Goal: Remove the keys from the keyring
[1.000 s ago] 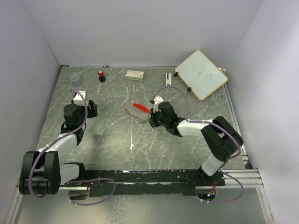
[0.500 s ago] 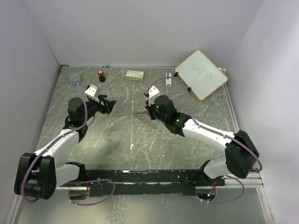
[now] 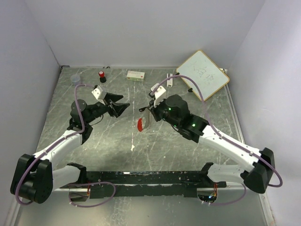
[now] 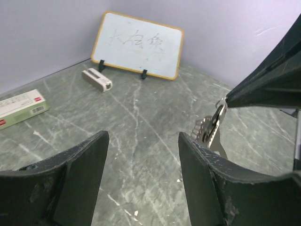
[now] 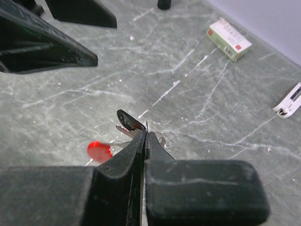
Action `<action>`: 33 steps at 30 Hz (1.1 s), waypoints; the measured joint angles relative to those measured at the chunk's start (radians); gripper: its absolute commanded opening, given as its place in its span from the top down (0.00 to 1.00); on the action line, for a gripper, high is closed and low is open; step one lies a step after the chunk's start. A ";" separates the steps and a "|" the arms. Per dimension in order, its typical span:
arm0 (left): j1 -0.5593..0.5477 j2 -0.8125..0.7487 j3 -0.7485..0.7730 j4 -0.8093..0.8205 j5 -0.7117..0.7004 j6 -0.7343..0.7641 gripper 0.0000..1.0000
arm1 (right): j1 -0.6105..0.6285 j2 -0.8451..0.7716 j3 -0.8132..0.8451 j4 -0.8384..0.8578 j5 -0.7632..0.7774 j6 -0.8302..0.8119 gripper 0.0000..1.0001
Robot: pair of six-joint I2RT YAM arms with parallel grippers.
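The keys (image 3: 145, 119) hang as a small silver bunch, with a red tag (image 3: 140, 125) dangling below them, above the table's middle. My right gripper (image 3: 150, 113) is shut on the keyring (image 5: 146, 124); the jagged keys (image 5: 126, 123) and the red tag (image 5: 99, 150) stick out to the left of its tips. My left gripper (image 3: 123, 108) is open and empty, a short way left of the bunch and pointing at it. In the left wrist view the keys (image 4: 211, 132) hang just beyond the right finger (image 4: 207, 188) of my left gripper (image 4: 143, 155).
A small whiteboard (image 3: 202, 75) leans at the back right. Along the back wall stand a green-and-white box (image 3: 136, 75), a red-capped black bottle (image 3: 102, 76), a small white device (image 3: 169, 79) and a clear cup (image 3: 75, 79). Walls close in three sides.
The right gripper has lifted the bunch off the table; the red tag now dangles. The left gripper has swung right toward the keys, staying open.
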 measured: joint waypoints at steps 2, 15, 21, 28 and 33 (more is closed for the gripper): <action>-0.008 0.000 -0.006 0.025 0.018 -0.014 0.28 | 0.000 -0.044 0.000 -0.012 -0.021 -0.005 1.00; -0.073 0.010 -0.028 0.196 0.081 -0.117 0.24 | 0.002 -0.131 0.000 -0.035 -0.121 -0.010 1.00; -0.102 0.009 -0.028 0.195 0.081 -0.106 0.25 | 0.003 -0.131 0.000 -0.039 -0.220 -0.025 1.00; -0.121 0.010 -0.028 0.195 0.082 -0.106 0.28 | 0.004 -0.133 0.000 -0.038 -0.262 -0.030 1.00; -0.142 0.021 -0.029 0.224 0.105 -0.106 0.28 | 0.005 -0.134 0.000 -0.037 -0.278 -0.030 1.00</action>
